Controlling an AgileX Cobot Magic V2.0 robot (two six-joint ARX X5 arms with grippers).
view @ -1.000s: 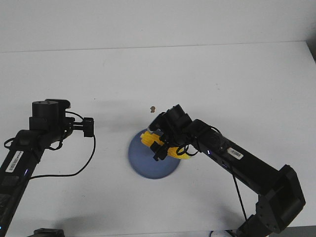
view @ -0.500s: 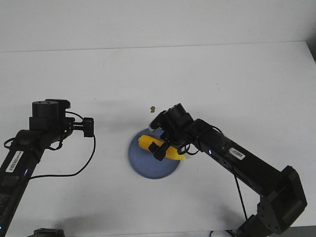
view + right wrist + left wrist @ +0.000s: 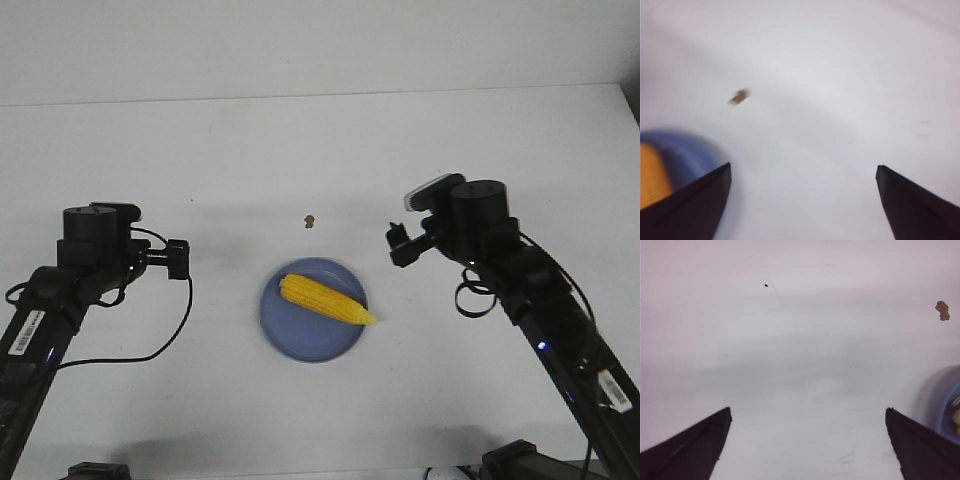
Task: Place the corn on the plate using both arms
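Between the two spread, empty pincers, left pincer [image 3: 807, 440] and right pincer [image 3: 802, 200], the corn [image 3: 325, 299] lies across the plate [image 3: 300, 345], its tip overhanging the rim nearest the right pincer. A careless sweep there could roll it off. Both wrist views crop the plate; the right one is blurred.

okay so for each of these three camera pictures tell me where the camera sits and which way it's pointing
Front view: high, facing forward and down over the white table; both arms flank the plate holding the corn.
Left wrist view: on the left arm, aimed at bare table; left claw open, its fingers at the bottom corners.
Right wrist view: on the right arm, blurred, aimed at table; right claw open.
Shared: all three views show the brown speck, and both wrist views catch the plate's edge.
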